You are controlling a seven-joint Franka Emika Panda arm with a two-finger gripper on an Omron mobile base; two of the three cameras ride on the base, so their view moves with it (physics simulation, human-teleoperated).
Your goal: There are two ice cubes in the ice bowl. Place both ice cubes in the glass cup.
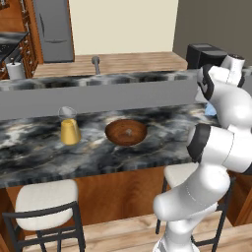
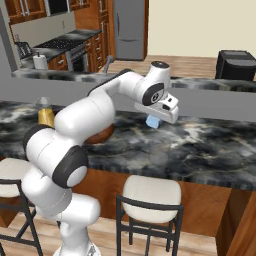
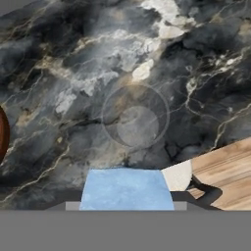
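Cube is sitting pinched between my gripper fingers at right of centre in the right base view, so I am judging the cup lies close by, right of the bowl.

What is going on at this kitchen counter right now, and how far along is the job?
The robot arm's gripper holds a pale blue ice cube above the dark marble counter, off to the right of the wooden ice bowl in the base views. A small pale speck in the bowl may be the other cube. The glass cup stands close by, right of the bowl, so this cube is not yet delivered.
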